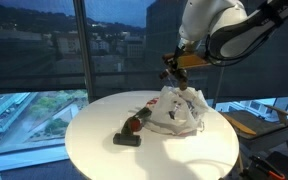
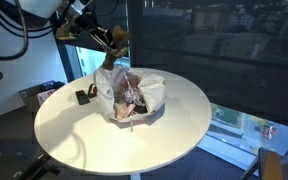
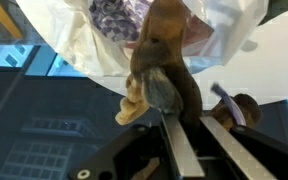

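Gripper [image 3: 184,115] jaws are clenched on a brown plush toy [image 3: 162,55], which hangs just above the open white plastic bag [image 1: 179,112]. The lift looks done, but the toy is set down neither in the bag nor on the round table [image 1: 104,150], where a dark object [image 1: 127,136] lies beside the bag.

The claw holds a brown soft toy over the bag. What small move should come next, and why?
Probably a short move sideways off the bag, toward the dark object, with the claw shut on the soft toy. The toy hangs close above the crumpled rim of the bag, so a sideways move now would bring it out over the table.
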Available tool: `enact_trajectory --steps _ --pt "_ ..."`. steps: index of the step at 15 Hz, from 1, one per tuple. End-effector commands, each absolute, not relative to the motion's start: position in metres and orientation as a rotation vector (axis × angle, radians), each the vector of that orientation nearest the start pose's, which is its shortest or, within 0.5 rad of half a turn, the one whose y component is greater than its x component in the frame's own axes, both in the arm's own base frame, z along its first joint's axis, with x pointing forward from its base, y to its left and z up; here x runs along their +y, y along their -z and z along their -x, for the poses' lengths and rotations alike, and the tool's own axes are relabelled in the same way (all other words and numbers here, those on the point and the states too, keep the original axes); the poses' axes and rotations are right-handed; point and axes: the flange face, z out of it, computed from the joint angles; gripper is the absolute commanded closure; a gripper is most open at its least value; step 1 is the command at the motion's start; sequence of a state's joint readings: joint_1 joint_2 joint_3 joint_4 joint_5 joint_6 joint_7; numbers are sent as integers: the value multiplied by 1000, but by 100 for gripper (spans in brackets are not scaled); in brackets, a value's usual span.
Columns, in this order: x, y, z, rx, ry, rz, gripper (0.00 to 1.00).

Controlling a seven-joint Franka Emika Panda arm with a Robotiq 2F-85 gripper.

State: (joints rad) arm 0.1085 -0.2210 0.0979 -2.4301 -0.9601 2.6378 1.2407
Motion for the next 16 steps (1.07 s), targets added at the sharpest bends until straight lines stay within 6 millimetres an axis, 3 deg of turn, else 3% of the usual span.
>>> enact_trajectory --steps 1,3,4,5,10,13,16 --pt "134 -432 -473 141 1224 3026 93" --pt "141 -426 -472 5 1210 2958 93" --pt "154 -420 -477 -63 1195 2928 93" --pt "182 -412 -489 -138 1175 2903 94" --pt "253 -378 -495 -488 1090 2781 94" --pt "286 -333 -504 -679 979 2732 94" --pt "294 -278 -520 -802 805 2741 93"
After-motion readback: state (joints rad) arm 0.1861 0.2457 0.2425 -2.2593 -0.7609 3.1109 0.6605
